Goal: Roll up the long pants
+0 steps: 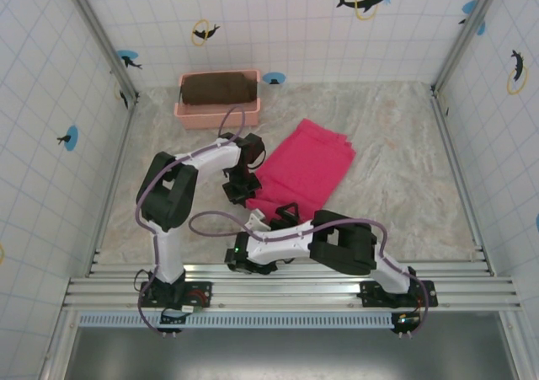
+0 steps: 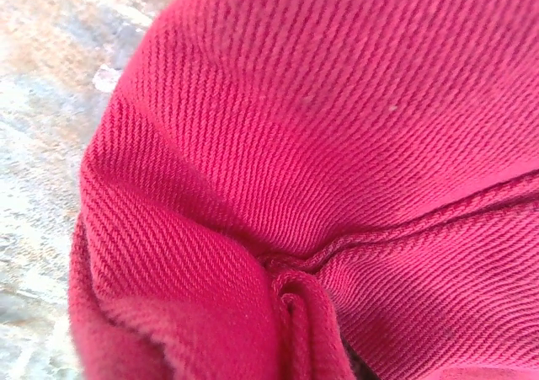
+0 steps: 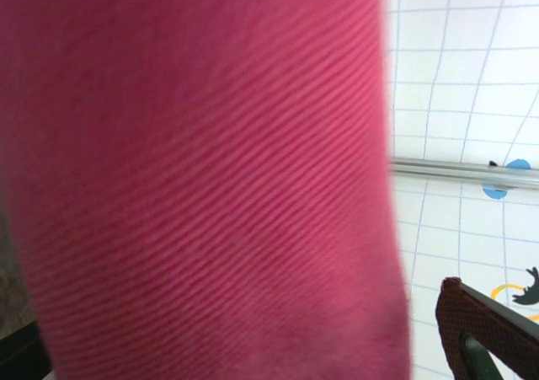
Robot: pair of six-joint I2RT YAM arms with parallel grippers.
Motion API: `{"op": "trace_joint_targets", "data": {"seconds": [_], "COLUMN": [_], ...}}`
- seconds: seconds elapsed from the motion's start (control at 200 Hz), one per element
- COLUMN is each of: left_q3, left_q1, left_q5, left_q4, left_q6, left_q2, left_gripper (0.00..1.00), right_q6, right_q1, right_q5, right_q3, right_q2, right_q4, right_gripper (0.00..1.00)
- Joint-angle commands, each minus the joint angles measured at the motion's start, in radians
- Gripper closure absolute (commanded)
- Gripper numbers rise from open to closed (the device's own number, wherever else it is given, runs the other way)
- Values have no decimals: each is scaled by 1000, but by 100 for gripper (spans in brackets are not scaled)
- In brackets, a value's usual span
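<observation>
One fold of the long pants (image 1: 312, 161) is pinched by the left end effector (image 1: 239, 188) to start rolling; the right end effector (image 1: 285, 214) is spread wide.

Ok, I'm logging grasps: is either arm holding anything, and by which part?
The left fingers pinch the long pants at a bunched fold on their near left edge; the right fingers stand open.

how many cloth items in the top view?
2: bright magenta-pink soft fabric pants lying mid-table; dark brown folded cloth inside the pale pink plastic basket, far left. Others could hide under it.
</observation>
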Motion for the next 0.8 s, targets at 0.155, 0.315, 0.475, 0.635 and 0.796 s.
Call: {"op": "trace_joint_targets", "data": {"seconds": [0.155,0.315,0.475,0.635,0.796], "left_q3": [-27,-21,-40,-49,-84], "left_q1": [-5,-5,-5,-5,-5], "left_q5": [-61,-68,-85,-122,-199], "left_q4": [-131,-129,-116,-96,-2], "left_q6": [-31,-48,-62,-6,76], "left_q2": [47,43,5,-39,-164], "left_gripper": [100,100,100,100,4], "right_q6": [-14,-57,-57,-177,-354], "right_q1": [16,34,24,-13,-54], "right_q5": [-104,-138,-83,-143,-348], "right_q3": [-68,-45,-25,-72,-192], "right_q2": [29,72,85,25,-106], "right_q4": [111,153,149,282,497], "right_gripper": [1,45,100,100,100]}}
